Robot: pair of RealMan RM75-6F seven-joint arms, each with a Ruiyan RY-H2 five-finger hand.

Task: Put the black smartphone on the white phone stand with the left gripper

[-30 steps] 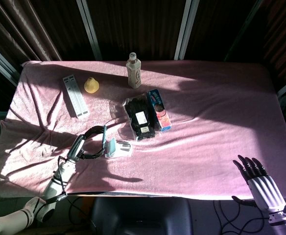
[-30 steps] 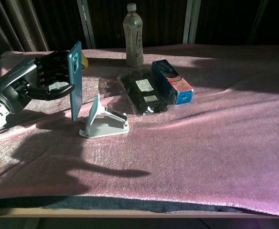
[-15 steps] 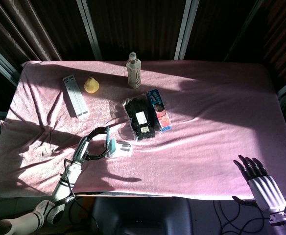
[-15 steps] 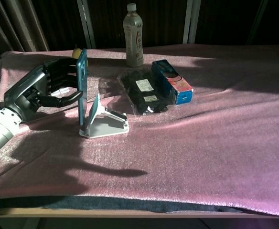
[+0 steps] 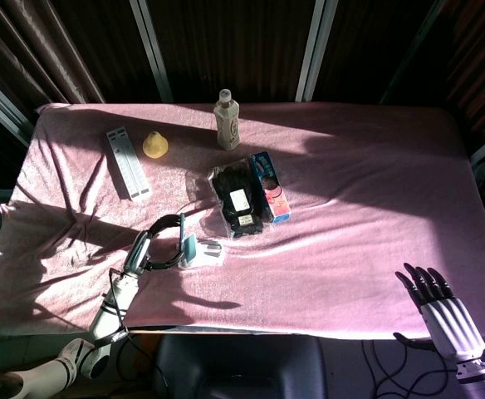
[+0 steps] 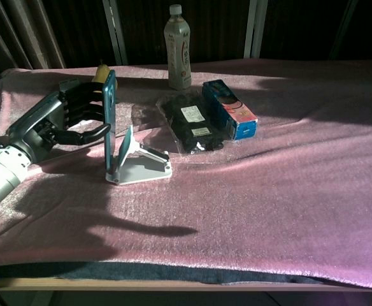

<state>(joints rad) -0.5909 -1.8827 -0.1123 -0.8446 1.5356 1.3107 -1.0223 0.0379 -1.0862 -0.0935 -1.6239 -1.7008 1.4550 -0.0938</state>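
My left hand (image 6: 58,121) grips the smartphone (image 6: 109,121), a dark phone in a teal case, held upright on edge. Its lower end sits at the front lip of the white phone stand (image 6: 141,164), just left of the stand's tilted back plate. In the head view the left hand (image 5: 155,248) and the smartphone (image 5: 180,237) appear beside the stand (image 5: 203,252) at the table's front left. My right hand (image 5: 438,303) hovers open off the front right corner, far from the stand.
A drink bottle (image 6: 178,48) stands at the back. A black packet (image 6: 192,124) and a blue box (image 6: 230,109) lie right of the stand. A yellow object (image 5: 154,145) and a white strip (image 5: 128,162) lie at the back left. Pink cloth (image 6: 288,178) covers the table.
My left hand moved right and down with the phone, bringing its lower end from above the stand onto the stand's front lip. The right hand stayed still.
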